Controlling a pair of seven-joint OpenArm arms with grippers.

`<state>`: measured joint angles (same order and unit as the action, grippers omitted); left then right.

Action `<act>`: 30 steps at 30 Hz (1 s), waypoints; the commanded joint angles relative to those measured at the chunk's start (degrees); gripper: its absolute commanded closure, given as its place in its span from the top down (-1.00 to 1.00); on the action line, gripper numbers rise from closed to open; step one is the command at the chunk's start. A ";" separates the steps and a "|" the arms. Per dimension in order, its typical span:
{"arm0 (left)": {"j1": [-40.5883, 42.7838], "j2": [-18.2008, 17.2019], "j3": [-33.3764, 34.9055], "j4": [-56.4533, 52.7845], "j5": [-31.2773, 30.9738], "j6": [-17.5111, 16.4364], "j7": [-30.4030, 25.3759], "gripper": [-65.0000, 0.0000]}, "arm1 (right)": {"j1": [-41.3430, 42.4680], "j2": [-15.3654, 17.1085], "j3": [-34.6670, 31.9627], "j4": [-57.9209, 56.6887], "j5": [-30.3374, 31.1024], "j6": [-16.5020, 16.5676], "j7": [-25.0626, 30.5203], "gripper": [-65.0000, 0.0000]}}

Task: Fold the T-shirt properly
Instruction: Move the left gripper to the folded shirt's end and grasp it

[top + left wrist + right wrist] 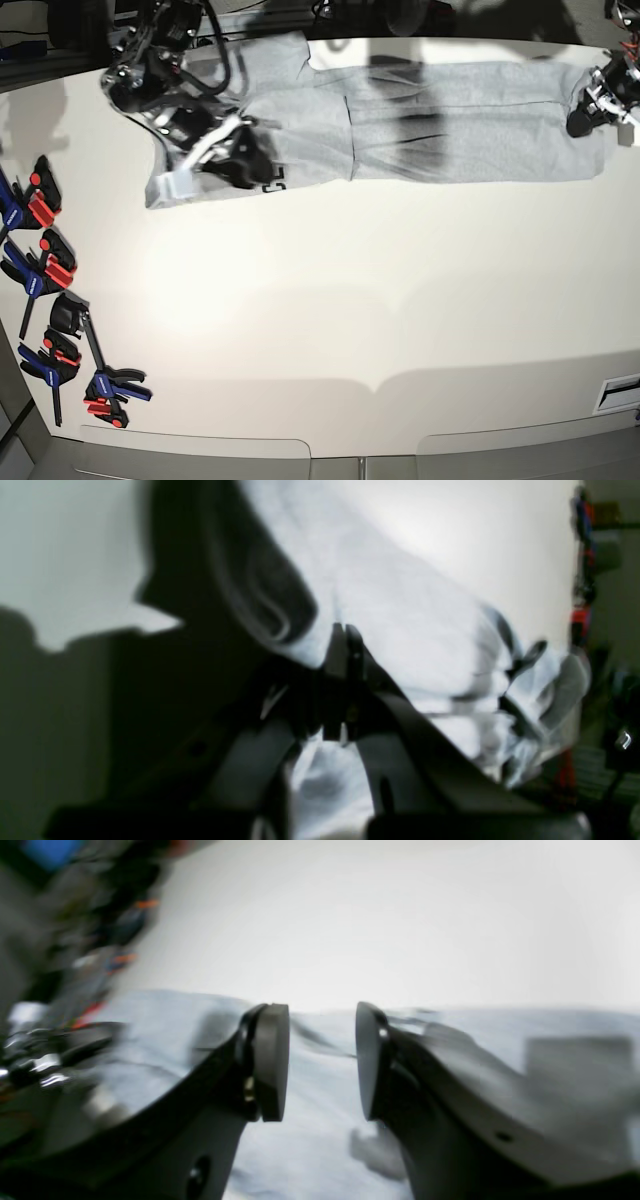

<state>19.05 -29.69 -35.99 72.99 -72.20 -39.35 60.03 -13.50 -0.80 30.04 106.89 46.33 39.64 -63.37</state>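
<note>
Over the T-shirt [450, 130], right claw [322, 1060] hovers agape, left claw [345, 635] pinching cloth.

Workshop or lab: bar clamps [45, 270] along white table [330, 300].

Both wrist views are motion-blurred; the black lettering on the T-shirt [400, 610] shows in neither. In the base view, the right gripper [243, 156] covers most of the lettering, and the left gripper [583, 120] is too small to judge its jaws. The picture's left edge cuts off the clamps [40, 265].
</note>
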 commanded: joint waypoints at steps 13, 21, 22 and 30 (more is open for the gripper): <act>1.73 11.50 5.03 19.04 -10.38 -0.65 8.57 -1.00 | 0.00 4.61 14.84 0.98 -0.35 0.36 1.92 -0.37; -0.28 15.63 13.90 19.69 -10.34 -0.65 8.55 -1.00 | 0.00 4.59 14.84 0.98 -0.37 0.36 2.12 -0.37; -0.70 16.00 14.80 19.69 -10.34 -0.65 8.55 -1.00 | 0.00 4.59 14.84 0.98 -0.37 0.36 2.12 -0.37; -3.13 18.43 22.08 19.78 -8.81 -0.65 8.20 -1.00 | 0.00 4.59 14.84 0.98 -0.37 0.36 2.80 -0.37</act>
<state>16.36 -11.05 -13.72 91.61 -79.48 -39.46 68.99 -13.82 3.18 44.75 106.89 44.75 39.66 -62.35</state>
